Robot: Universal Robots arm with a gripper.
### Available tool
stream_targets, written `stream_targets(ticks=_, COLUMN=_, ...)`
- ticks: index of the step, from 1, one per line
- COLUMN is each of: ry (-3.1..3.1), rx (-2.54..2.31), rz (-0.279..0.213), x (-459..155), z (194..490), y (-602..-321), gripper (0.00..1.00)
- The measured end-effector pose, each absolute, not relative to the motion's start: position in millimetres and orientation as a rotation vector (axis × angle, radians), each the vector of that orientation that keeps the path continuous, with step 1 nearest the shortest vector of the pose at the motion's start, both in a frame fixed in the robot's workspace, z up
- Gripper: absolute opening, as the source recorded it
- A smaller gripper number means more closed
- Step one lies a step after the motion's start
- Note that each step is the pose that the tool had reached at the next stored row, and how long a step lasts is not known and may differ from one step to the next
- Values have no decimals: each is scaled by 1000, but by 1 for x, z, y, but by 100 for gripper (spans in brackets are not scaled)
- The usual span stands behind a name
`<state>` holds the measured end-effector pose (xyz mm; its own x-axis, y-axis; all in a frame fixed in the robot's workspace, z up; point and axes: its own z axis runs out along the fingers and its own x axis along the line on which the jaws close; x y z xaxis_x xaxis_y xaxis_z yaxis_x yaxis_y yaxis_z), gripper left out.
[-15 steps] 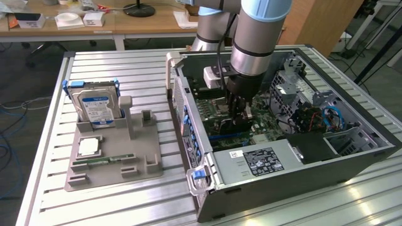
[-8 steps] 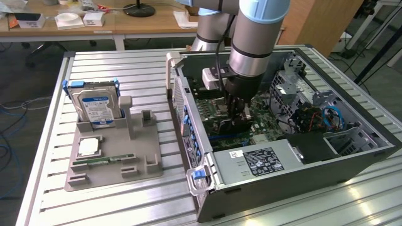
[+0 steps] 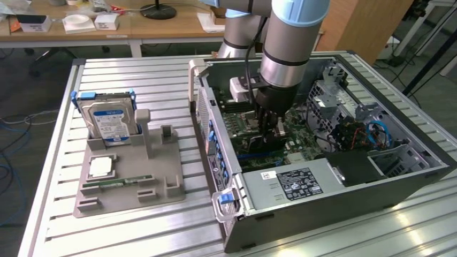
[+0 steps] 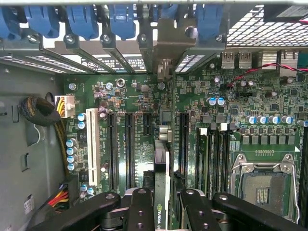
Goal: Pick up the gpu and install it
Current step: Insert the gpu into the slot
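Progress: pickup is done, seating is looking unfinished | black two-finger gripper (image 4: 167, 204) is clamping the slim black gpu card (image 4: 163, 144) edge-on, hanging over the green motherboard (image 4: 231, 103) inside the open dark-grey computer case (image 3: 400, 182).

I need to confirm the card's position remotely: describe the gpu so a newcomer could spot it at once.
Find the open computer case on the metal table. Inside, over the motherboard, the gripper holds the gpu edge-on between its fingers. Unlike the empty black slots beside it, it is a thin upright card with a metal bracket.
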<state>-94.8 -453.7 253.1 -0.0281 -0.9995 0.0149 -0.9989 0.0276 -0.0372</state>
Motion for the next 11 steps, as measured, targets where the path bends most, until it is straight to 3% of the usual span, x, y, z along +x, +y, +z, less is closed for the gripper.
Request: stream_targets(ticks=11, ry=2226, rx=-2194, rz=-58, x=-95, z=253, y=-453, gripper=26)
